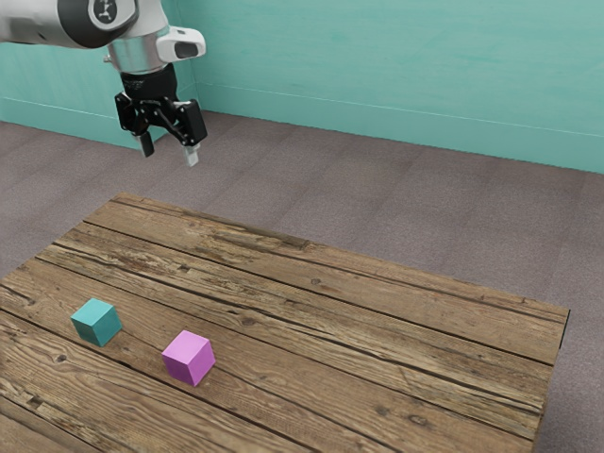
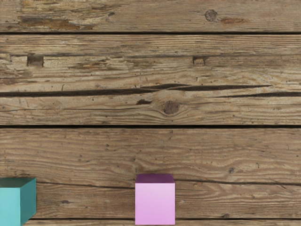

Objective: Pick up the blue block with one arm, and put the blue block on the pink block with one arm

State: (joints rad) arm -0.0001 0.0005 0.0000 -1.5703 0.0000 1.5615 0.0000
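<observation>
The blue block (image 1: 95, 322) is a small, plain cube of a blue-green, almost teal shade. It sits flat on the plank worktop (image 1: 377, 311) near the exterior view's left edge, beside the pink block (image 1: 188, 357) but not touching it. The jaws hang high above the worktop's far corner, parted and holding nothing.

Bright, even light throughout, casting only faint, soft shadows.
</observation>
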